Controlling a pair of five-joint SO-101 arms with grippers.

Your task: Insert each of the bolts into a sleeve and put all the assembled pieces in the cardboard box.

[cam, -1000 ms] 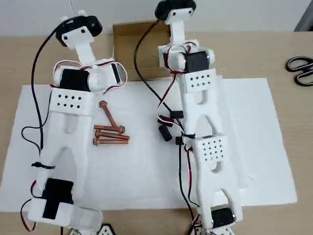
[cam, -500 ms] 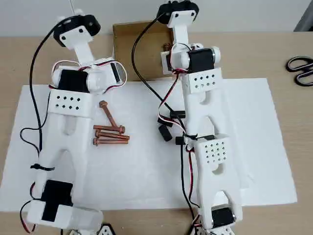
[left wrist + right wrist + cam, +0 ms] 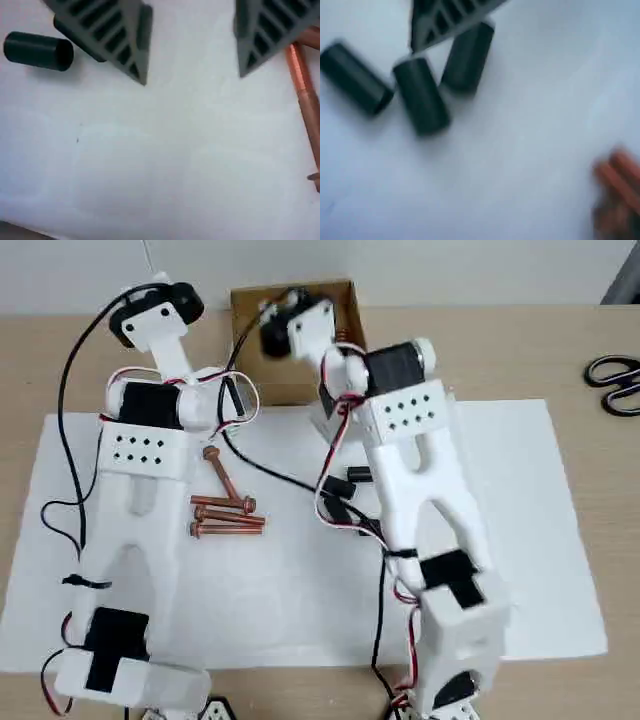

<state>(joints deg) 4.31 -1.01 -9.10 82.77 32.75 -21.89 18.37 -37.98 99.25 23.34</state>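
Copper bolts (image 3: 227, 510) are laid loose on the white sheet (image 3: 280, 590).
The left gripper (image 3: 192, 75) is held above the sheet with jaws spread wide and nothing gripped, a black sleeve (image 3: 37, 50) beside it; how far the right gripper (image 3: 442, 22) is parted cannot be told. The cardboard box (image 3: 240, 302) is set beyond the sheet's far edge.

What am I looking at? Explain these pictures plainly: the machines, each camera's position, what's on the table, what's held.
Two white robot arms, the left arm and right arm, sit at a table. One picture looks down from above; the other two come from cameras on each arm's wrist. On the white sheet lie copper bolts and black sleeves; a cardboard box stands behind, scissors aside. The left gripper is open, holding nothing. Whether the right gripper holds anything cannot be told.
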